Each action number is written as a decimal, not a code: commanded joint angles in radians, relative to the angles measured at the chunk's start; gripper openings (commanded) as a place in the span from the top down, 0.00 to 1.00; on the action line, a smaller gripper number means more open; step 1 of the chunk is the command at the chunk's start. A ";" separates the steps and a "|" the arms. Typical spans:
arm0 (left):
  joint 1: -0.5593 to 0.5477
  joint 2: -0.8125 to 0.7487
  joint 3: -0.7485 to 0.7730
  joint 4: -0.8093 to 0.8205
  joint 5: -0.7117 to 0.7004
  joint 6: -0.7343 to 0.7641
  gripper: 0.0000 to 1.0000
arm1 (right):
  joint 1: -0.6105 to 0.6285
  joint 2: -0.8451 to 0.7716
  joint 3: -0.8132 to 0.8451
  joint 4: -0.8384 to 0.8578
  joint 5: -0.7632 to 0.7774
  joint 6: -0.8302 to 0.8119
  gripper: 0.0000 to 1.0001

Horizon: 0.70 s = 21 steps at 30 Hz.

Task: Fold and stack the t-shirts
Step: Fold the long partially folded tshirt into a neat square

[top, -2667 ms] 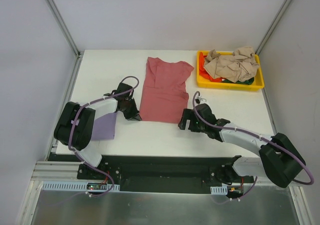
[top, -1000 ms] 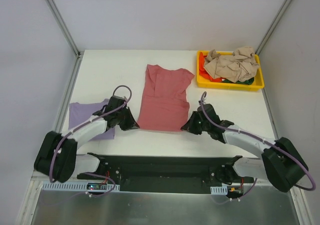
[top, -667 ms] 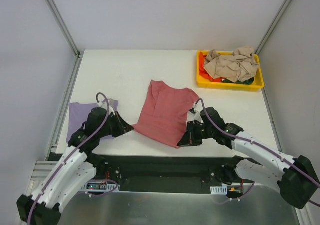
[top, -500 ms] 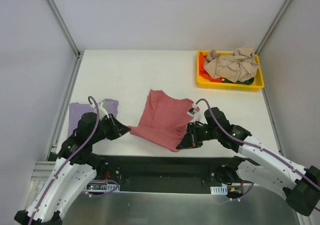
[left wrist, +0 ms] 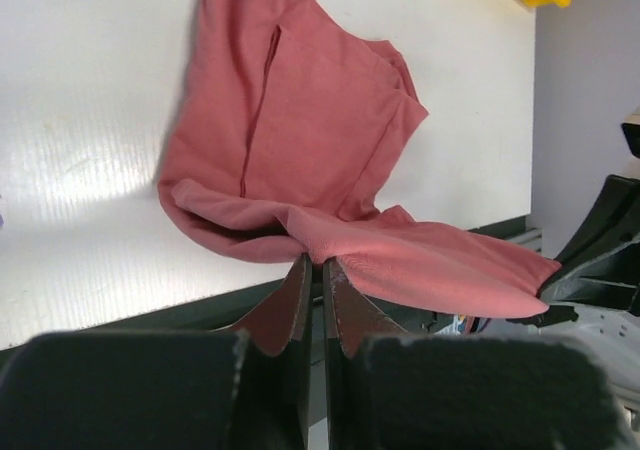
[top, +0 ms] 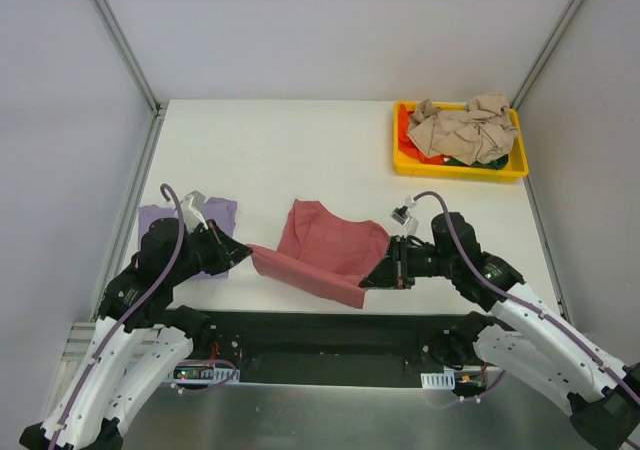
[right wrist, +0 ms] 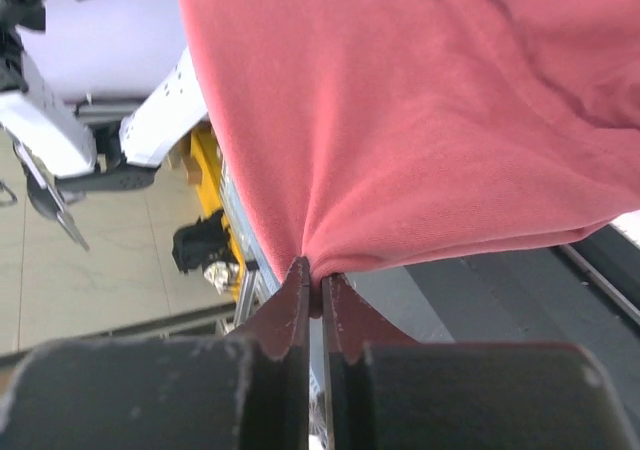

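White table [top: 280, 140]. Dusty red-pink t-shirt [top: 325, 250]: near front edge, far part flat, near hem lifted between grippers. Lavender t-shirt [top: 222, 208]: flat at left, partly behind left arm. Left gripper [top: 243, 253]: jaws pinched tight on hem's left corner. Right gripper [top: 372, 280]: clamped on right corner.

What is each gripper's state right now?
Left gripper: shut on the dusty red-pink cloth t-shirt, one near corner.
Right gripper: shut on that t-shirt's other corner.
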 commanded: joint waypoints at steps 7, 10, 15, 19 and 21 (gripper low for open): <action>0.005 0.253 0.058 0.191 -0.150 0.025 1.00 | -0.209 0.057 0.001 -0.032 -0.036 -0.072 0.99; 0.005 0.328 0.069 0.238 -0.177 0.024 1.00 | -0.283 0.120 0.029 -0.028 -0.054 -0.112 0.99; 0.005 0.463 0.113 0.268 -0.279 0.036 1.00 | -0.384 0.198 0.042 0.026 -0.014 -0.137 0.99; 0.007 0.597 0.165 0.280 -0.291 0.048 1.00 | -0.432 0.272 0.047 0.087 0.007 -0.134 0.99; 0.007 0.661 0.185 0.288 -0.309 0.051 1.00 | -0.441 0.310 0.053 0.115 0.032 -0.135 0.98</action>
